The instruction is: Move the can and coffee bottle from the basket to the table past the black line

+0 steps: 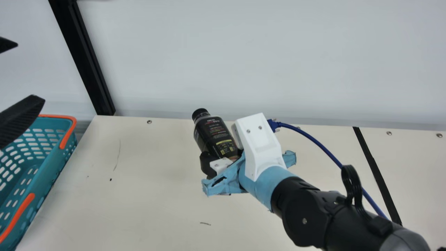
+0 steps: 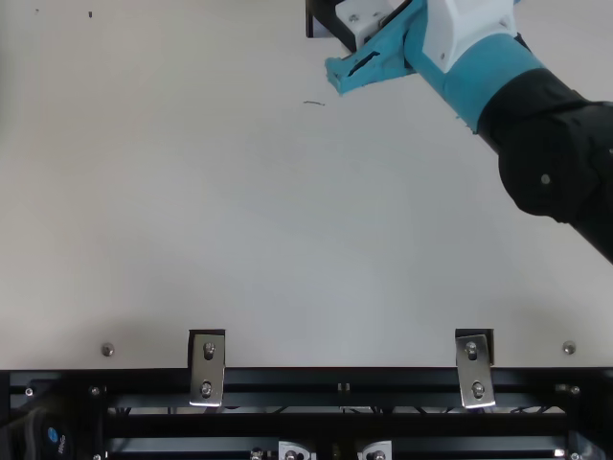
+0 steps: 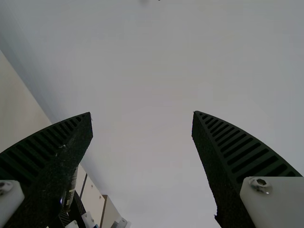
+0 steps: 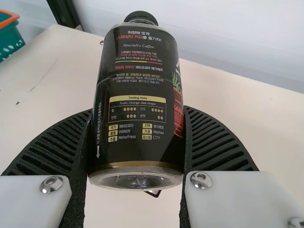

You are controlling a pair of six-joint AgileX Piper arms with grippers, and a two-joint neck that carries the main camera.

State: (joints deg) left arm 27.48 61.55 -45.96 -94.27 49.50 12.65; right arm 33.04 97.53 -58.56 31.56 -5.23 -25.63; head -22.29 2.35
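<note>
In the main view, the dark coffee bottle [image 1: 214, 134] is tilted, cap up, above the table's middle, with my right gripper [image 1: 223, 157] shut on its lower part. The right wrist view shows the coffee bottle [image 4: 135, 71] between both ribbed fingers of the right gripper [image 4: 138, 111]. At the main view's left edge my left gripper [image 1: 30, 71] stands open over the basket [image 1: 50, 170], which is teal with orange trim. In the left wrist view the left gripper [image 3: 142, 113] has nothing between its widely parted fingers. The black line [image 1: 378, 174] runs to the right of the held bottle.
A blue cable [image 1: 317, 143] curves from the right wrist across the black line. A black post [image 1: 83, 55] rises at the table's back left, before a pale wall [image 1: 261, 62]. Metal brackets [image 2: 207, 369] sit along the table's front edge.
</note>
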